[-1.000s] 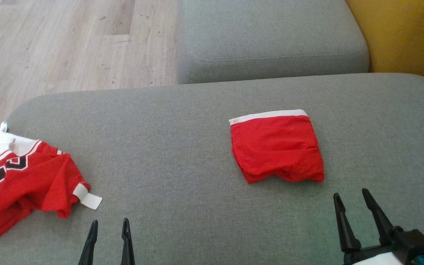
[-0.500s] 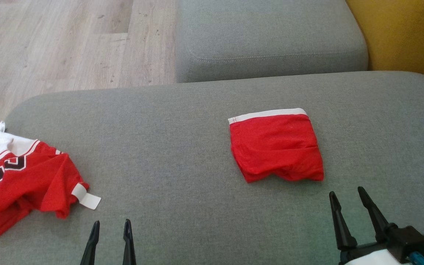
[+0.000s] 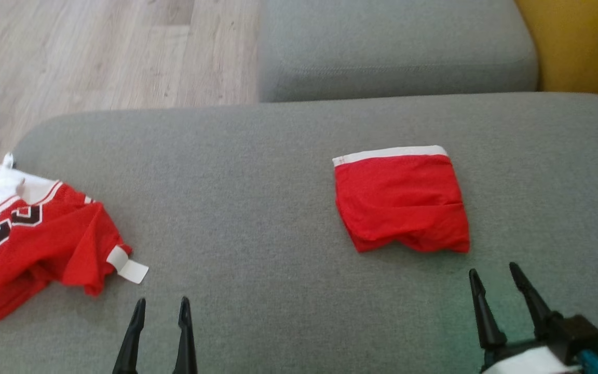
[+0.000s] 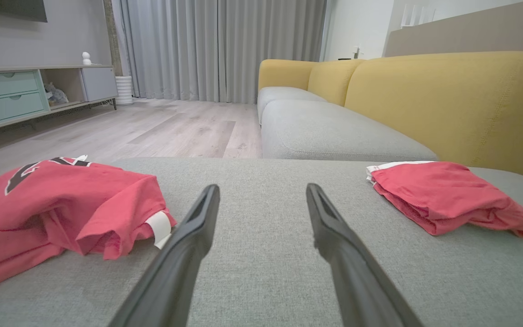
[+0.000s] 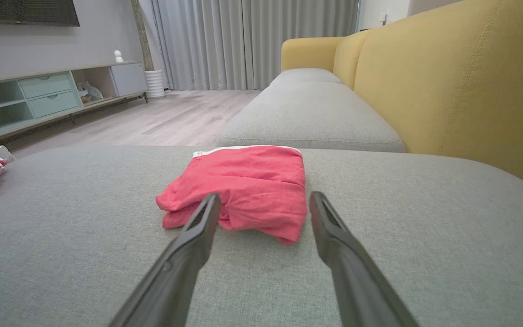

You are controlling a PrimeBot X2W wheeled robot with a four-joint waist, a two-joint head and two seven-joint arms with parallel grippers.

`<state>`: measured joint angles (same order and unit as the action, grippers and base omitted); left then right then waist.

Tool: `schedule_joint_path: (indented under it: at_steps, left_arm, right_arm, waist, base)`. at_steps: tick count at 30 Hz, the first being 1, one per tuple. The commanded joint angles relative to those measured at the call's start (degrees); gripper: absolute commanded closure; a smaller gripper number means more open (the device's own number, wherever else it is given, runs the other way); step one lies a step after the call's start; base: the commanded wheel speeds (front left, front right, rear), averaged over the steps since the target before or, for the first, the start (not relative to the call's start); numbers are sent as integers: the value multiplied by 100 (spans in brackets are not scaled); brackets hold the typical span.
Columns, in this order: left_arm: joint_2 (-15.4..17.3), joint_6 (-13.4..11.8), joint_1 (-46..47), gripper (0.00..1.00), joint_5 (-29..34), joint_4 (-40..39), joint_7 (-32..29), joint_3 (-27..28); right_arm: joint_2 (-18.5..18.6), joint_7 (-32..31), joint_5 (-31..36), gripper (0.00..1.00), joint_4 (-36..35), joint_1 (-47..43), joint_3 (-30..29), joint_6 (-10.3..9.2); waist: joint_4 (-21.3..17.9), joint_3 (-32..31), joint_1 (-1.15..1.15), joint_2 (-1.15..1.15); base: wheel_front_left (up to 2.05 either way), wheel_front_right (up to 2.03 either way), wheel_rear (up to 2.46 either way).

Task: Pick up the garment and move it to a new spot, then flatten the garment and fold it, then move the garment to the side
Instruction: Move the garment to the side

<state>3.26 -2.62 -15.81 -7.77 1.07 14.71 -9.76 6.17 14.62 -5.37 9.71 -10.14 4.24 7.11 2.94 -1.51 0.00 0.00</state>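
Note:
A red garment [image 3: 400, 200] with a white waistband lies folded on the grey cushion [image 3: 257, 171], right of centre. It appears in the left wrist view [image 4: 443, 193] at the right. In the right wrist view the folded garment [image 5: 243, 181] lies just beyond the fingertips. A crumpled red jersey [image 3: 34, 239] with black numbers and white trim lies at the cushion's left edge, also in the left wrist view [image 4: 57, 200]. My left gripper [image 3: 163, 301] [image 4: 262, 187] stands open over bare cushion, right of the jersey. My right gripper [image 3: 493, 270] [image 5: 265, 195] is open, just short of the folded garment's near edge.
A second grey seat cushion [image 3: 392, 52] lies beyond the first, with a yellow backrest [image 3: 584, 47] at the right. Wooden floor [image 3: 96, 57] lies past the cushion's far left edge. A low cabinet [image 4: 16, 95] and grey curtains [image 4: 216, 45] stand across the room.
The whole head picture has shifted a little, so the camera moved. Both garments lie as before. Both grippers stay open and hardly move.

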Motion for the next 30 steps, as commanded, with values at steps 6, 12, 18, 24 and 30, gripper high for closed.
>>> schedule_joint_path:
  at_steps: [6,12,18,24,30]
  left_arm:
    - [-38,70,450,0,-93,-230,29,4]
    - [-38,-20,734,0,-38,-298,29,-115]
    - [-38,23,1030,0,176,-349,29,-263]
    - [-38,56,1243,0,244,-285,29,-381]
    - [-38,20,1371,0,242,-316,29,-450]
  right_arm:
    - [4,38,-127,0,257,849,-74,37]
    - [143,-25,-525,0,1361,1912,-218,37]
    - [515,-728,-931,0,2615,3086,-85,37]
    - [639,-1317,-1472,97,3640,3773,468,37]
    - [1090,-1220,-2171,100,3561,3985,966,37]
  waist:
    - [138,411,0,0]
    - [248,832,0,0]
    - [370,1196,0,0]
    - [452,1397,0,0]
    - [285,1698,0,0]
  base:
    - [0,0,0]
    - [0,0,0]
    - [0,0,0]
    - [0,0,0]
    - [0,0,0]
